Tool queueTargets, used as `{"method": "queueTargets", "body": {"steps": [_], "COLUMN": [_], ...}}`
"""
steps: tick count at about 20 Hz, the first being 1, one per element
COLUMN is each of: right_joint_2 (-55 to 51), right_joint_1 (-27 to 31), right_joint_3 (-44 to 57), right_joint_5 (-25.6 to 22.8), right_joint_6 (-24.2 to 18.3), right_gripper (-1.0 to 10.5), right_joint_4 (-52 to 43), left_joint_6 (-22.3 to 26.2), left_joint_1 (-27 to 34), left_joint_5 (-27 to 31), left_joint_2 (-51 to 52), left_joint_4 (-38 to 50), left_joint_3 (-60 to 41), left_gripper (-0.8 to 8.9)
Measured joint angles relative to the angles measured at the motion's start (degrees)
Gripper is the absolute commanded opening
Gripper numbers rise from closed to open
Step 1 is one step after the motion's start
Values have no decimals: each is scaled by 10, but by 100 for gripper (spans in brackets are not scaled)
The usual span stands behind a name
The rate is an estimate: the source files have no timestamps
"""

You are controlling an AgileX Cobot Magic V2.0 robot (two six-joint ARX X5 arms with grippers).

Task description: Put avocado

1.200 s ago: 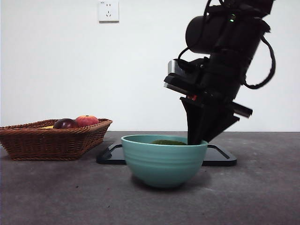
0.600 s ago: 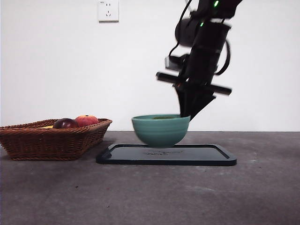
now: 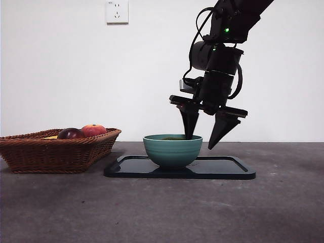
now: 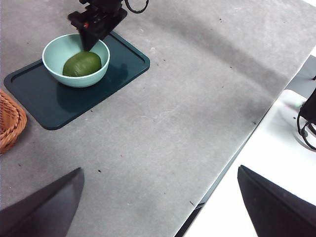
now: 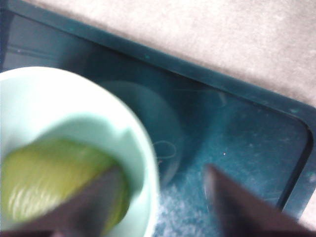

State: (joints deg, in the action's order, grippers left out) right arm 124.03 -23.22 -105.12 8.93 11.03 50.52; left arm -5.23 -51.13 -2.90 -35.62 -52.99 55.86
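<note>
- The avocado point(image 4: 82, 63) lies inside the green bowl point(image 3: 172, 150), filling much of its bottom; in the front view only a thin dark green top shows above the rim.
- The bowl stands on the dark tray point(image 3: 228, 170), toward the end of the tray nearer the basket.
- The right gripper point(image 3: 203, 132) hangs over the bowl's rim with its jaws spread apart and gripping nothing: one jaw points down inside the bowl, next to the avocado, and the other points down outside the wall, above the bare tray.
- In the right wrist view the bowl's pale rim passes between the two jaws, with the avocado on the inner jaw's side.
- The left gripper point(image 4: 158, 207) waits well away from the tray, above the table's point(image 4: 187, 89) edge, its jaws wide apart and empty.
- A woven basket point(image 3: 55, 149) sits beside the tray, holding a red apple point(image 3: 93, 130) and a dark maroon fruit point(image 3: 71, 133).
</note>
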Motion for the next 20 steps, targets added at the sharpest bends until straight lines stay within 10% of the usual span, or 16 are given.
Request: {"method": "queueTargets", "body": {"steps": [4,9,20], "right_joint_2": [3,-109,-525], "right_joint_1": [4,-33,-98], "right_joint_3": [-104,-138,229], "right_joint_5": [-38,-172,-231], "right_joint_6": [-1,-7,-8], "right_gripper": [608,606,606], "right_joint_4": [82,197,149], "left_joint_6": [1,3,3], "left_joint_1": [0,0,0], "left_joint_5": [0,0,0], "left_joint_2": [0,0,0], "left_joint_4": [-1,-5,17], "left_joint_3": [0,0,0], "left_gripper": [499,499,499]}}
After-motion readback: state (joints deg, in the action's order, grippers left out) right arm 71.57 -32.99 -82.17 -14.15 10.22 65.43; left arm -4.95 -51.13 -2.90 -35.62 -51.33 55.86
